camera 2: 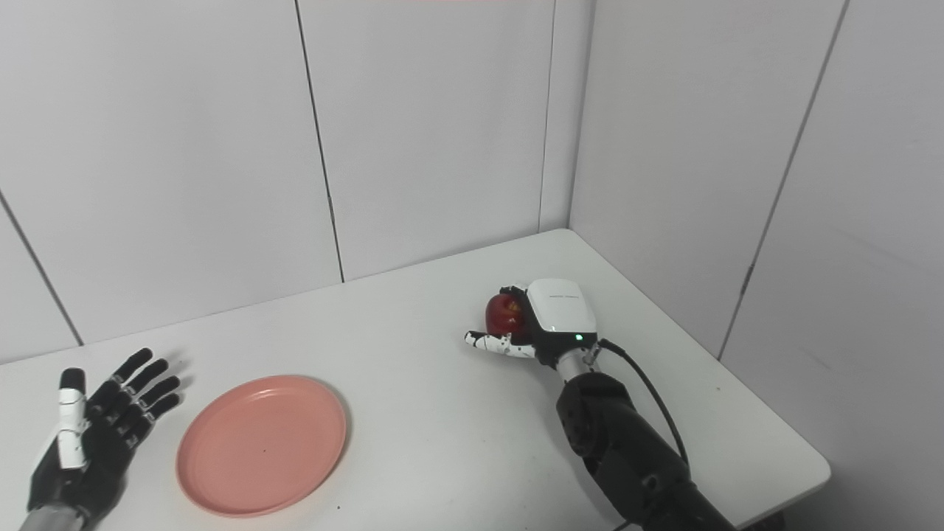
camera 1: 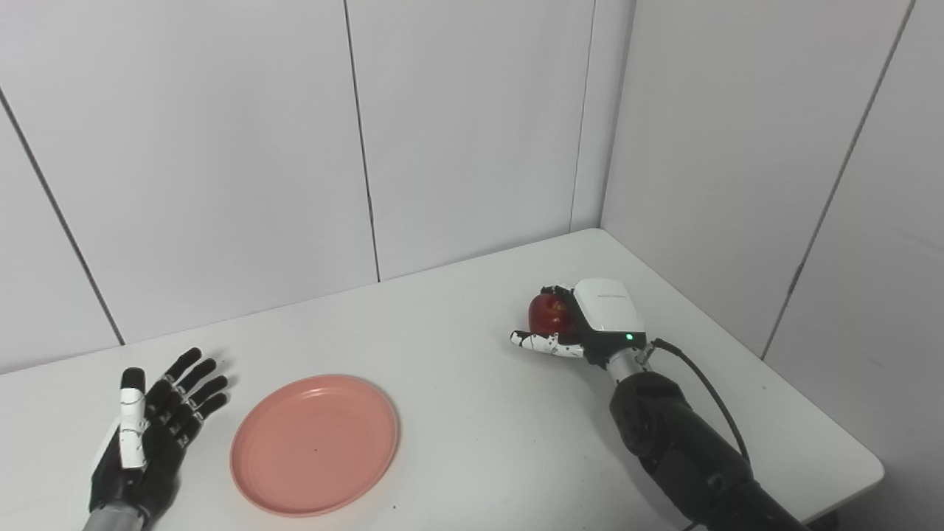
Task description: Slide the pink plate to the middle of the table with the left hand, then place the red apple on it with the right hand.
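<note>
The right hand [camera 1: 582, 324] is curling its fingers around the red apple [camera 1: 548, 313] — the pink plate [camera 1: 315, 442] is lying well to its left, nearer the left hand [camera 1: 151, 435], whose fingers are held still, part open, empty.

White table [camera 1: 457, 354]; pink plate [camera 1: 315, 444] flat on it, red apple [camera 1: 549, 314] well right of plate, toward far corner

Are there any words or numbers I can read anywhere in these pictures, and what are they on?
Small grey print on the white cover on the back of the right hand: too small and blurred to read.
Pink plate: no writing.
Red apple: no writing.
Left hand: no writing.
Table and walls: no writing.
</note>
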`<state>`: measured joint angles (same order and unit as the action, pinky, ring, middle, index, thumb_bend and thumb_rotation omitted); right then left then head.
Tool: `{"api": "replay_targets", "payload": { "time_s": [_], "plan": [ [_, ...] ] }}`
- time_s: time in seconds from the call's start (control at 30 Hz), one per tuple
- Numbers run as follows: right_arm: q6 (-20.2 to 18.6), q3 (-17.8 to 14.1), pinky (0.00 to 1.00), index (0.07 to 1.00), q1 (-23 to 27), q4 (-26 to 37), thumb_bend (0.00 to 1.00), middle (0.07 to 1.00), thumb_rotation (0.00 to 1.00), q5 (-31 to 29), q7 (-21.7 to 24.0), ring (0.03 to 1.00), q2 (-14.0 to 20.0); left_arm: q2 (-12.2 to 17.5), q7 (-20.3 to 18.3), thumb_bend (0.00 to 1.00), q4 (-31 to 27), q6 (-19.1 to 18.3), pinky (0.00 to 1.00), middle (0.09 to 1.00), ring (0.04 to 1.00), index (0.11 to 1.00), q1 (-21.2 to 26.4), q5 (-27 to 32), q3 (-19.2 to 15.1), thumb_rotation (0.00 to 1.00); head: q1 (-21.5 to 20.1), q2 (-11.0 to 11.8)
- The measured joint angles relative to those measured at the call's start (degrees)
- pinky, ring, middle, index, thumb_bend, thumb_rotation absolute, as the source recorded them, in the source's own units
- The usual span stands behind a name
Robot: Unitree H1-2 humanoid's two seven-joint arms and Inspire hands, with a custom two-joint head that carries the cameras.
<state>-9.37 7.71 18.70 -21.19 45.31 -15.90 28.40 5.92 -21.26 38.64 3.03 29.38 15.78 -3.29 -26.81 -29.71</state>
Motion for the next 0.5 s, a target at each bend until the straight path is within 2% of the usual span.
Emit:
{"api": "replay_targets", "payload": {
  "time_s": [0.07,0.1,0.23,0.33,0.5],
  "plan": [
    [0.06,-0.04,0.33,0.551,0.18,-0.64,0.59,0.444,0.74,-0.09,-0.88,0.367,0.00,0.00,-0.01,0.82,0.10,0.01,0.85,0.873,0.824,0.846,0.00,-0.01,0.00,1.00,0.00,0.00],
    [0.26,-0.03,0.28,0.517,0.18,-0.85,0.55,0.401,0.69,-0.17,-1.49,0.319,-0.02,0.00,-0.01,0.82,0.18,0.01,0.84,0.873,0.822,0.845,0.00,0.00,-0.01,1.00,0.00,0.00],
    [3.64,-0.06,0.15,0.400,0.27,-3.00,0.48,0.286,0.58,-1.67,-4.87,0.197,-0.12,0.00,-0.01,0.82,0.21,0.01,0.85,0.871,0.822,0.853,0.00,-0.01,0.00,1.00,0.00,0.00],
    [5.58,-0.06,0.13,0.358,0.43,-4.45,0.46,0.257,0.54,-2.26,-7.29,0.174,-0.17,0.00,-0.01,0.82,0.21,0.02,0.85,0.870,0.821,0.844,0.00,-0.01,-0.01,1.00,0.09,-0.09],
    [6.44,-0.04,0.12,0.304,0.43,-4.64,0.46,0.234,0.52,-2.55,-7.90,0.159,-0.18,0.00,0.01,0.82,0.14,0.02,0.84,0.870,0.825,0.844,0.00,-0.04,0.03,1.00,0.09,-0.09]
  ]
}}
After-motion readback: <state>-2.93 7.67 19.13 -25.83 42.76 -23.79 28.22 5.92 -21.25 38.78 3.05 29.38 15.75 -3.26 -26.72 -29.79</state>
